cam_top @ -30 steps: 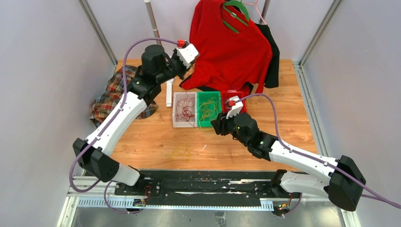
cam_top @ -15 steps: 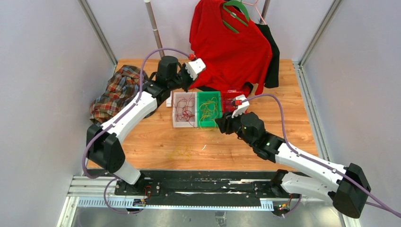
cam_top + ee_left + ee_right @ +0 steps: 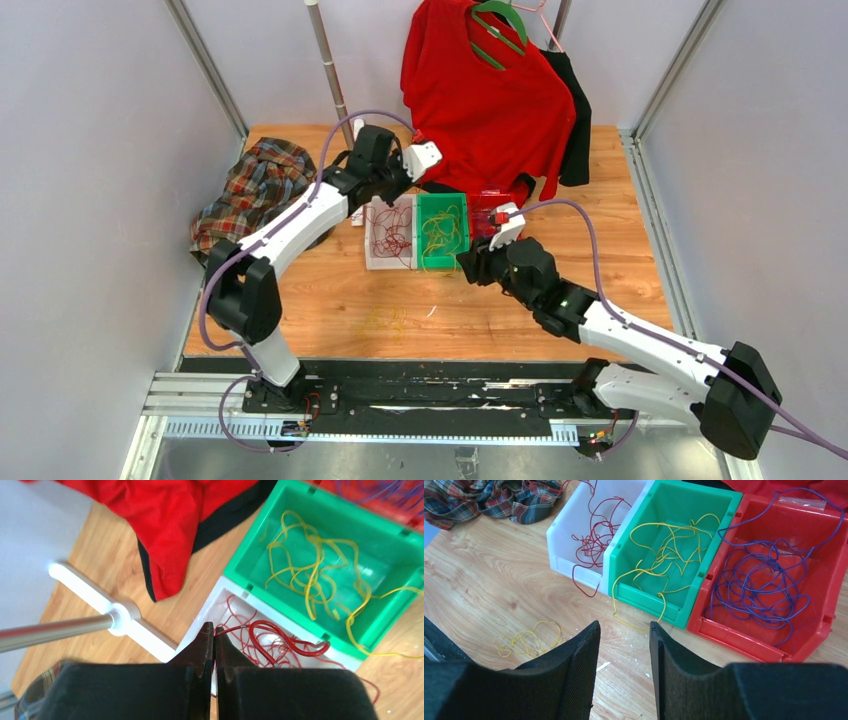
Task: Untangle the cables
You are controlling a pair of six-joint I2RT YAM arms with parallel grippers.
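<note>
Sorting is under way: the left gripper (image 3: 215,630), pinched together on a dark red cable (image 3: 295,645) just above the white bin (image 3: 202,612), should release it there, while the right gripper (image 3: 624,627), jaws apart and empty, faces loose yellow cables (image 3: 529,639) ahead-left.

Coloured cables (image 3: 769,587) in three bins (image 3: 651,604)

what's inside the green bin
Only loose yellow cables lie in the green bin, one strand trailing over its front rim onto the table. Bare floor shows between them; nothing seems hidden underneath.
</note>
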